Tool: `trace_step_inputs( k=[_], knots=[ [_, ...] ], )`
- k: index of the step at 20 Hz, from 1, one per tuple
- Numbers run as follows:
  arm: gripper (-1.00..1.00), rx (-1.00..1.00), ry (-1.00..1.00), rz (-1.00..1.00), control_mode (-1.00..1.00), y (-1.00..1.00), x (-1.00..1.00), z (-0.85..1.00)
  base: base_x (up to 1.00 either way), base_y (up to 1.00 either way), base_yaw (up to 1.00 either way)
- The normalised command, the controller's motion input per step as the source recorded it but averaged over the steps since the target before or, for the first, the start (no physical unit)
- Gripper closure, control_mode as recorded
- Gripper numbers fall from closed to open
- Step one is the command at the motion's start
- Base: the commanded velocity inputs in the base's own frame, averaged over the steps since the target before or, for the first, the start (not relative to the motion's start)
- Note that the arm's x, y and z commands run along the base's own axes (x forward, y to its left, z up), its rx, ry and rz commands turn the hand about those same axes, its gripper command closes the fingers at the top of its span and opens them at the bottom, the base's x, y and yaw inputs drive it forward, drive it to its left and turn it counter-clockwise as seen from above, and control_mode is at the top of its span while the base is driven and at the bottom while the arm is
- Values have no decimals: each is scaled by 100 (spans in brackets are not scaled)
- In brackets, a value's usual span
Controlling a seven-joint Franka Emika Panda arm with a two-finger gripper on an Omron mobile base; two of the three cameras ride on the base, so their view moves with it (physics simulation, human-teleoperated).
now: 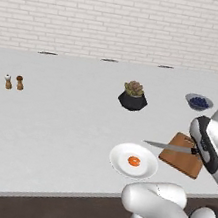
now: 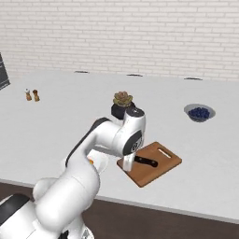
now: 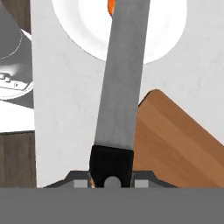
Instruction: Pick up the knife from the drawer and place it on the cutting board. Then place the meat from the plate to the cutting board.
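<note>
Above the near right part of the white desk [image 1: 51,131], clamped by the black handle in the pincer [image 3: 112,177]: the knife [image 1: 168,147], held level, grey blade reaching out from the cutting board [image 1: 183,155] toward the plate [image 1: 120,160]. Seen from the hand camera, handle pinched between the two fingertips at the bottom, blade running straight up over bare desk and across the plate's rim, hiding most of the meat [image 3: 110,6] so that just an orange sliver peeks out beside it. Seen from the left base camera, the small orange-red meat lying near the middle of the round white plate, plate just beside the board's left corner, close to the desk's front edge. Orange-brown board set at a slant, handle slot at its far end in the right base camera. Cannot tell whether the knife touches the board or hangs just over it. Farther back: a small succulent in a dark pot [image 1: 133,96], a grey bowl of blue berries [image 1: 199,102] off to the right, and two little shakers [image 1: 14,82] close together on the left. Behind everything, a white brick wall [image 1: 122,17].
</note>
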Motion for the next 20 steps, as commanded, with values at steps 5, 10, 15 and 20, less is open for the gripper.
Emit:
trace_step_inputs(
  k=[5,10,15,20],
  knots=[
    [100,0,0,-20,-100,-15,82,-33,0,0,0],
    [100,0,0,-13,-100,-65,44,-37,0,0,0],
    [100,0,0,-12,-100,-61,18,-26,0,0,0],
    [100,0,0,-3,-100,-18,53,-24,0,0,0]
  ],
)
